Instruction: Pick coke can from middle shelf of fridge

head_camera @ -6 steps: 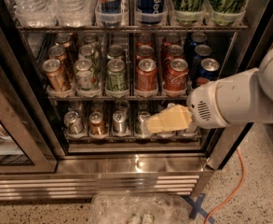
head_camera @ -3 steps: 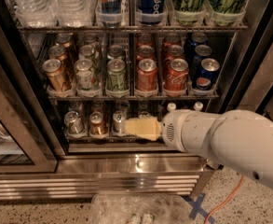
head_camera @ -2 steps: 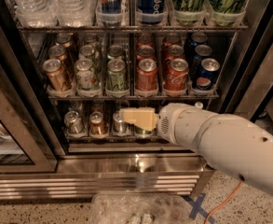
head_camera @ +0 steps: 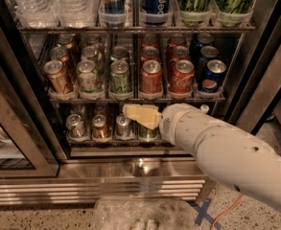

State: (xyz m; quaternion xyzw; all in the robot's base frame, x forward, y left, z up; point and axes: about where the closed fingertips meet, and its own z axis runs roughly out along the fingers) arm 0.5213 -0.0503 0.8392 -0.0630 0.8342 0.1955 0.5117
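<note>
The fridge (head_camera: 130, 169) stands open in the camera view. Its middle shelf (head_camera: 106, 99) is a wire rack with lanes of short cans. Two front lanes hold red coke cans: one at the centre (head_camera: 151, 76), one just right of it (head_camera: 181, 76) with pale lettering, and more red cans stand behind them. My gripper (head_camera: 133, 113), pale yellow on a thick white arm (head_camera: 226, 152), points left just below the middle shelf's front rail, under the centre red can. It hides part of the lower shelf and holds nothing that I can see.
A blue Pepsi can (head_camera: 213, 75) stands right of the coke cans; green-and-white cans (head_camera: 120, 76) and a copper can (head_camera: 57, 76) stand to their left. Bottles and tall cans fill the rack above. Small cans (head_camera: 75, 125) stand below. A glass door (head_camera: 5, 143) is at the left, a clear plastic bin (head_camera: 140, 214) on the floor.
The arm has swung from the right side leftward across the front of the lower shelf and sunk slightly; the gripper now sits just under the middle shelf's rail. The cans have not moved.
</note>
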